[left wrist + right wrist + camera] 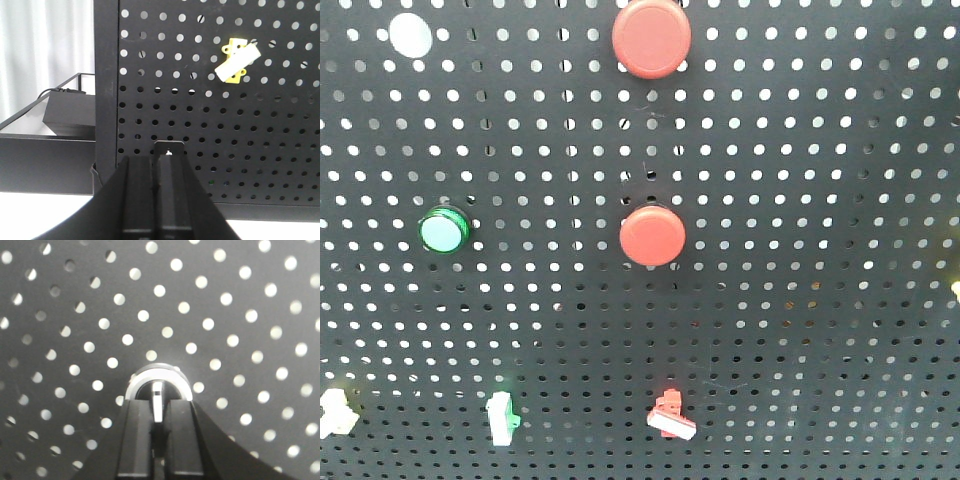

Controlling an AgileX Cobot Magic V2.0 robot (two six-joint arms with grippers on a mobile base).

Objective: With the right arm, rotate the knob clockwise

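The right gripper sits low centre in the right wrist view, its jaws closed on the white rib of the silver-rimmed knob, which is mounted on the black pegboard. Bare perforated panel lies all around the knob. In the left wrist view the left gripper hangs before the board's lower left corner, jaws together and holding nothing. A yellow switch sits upper right, and at left a black box rests on a black-rimmed table.
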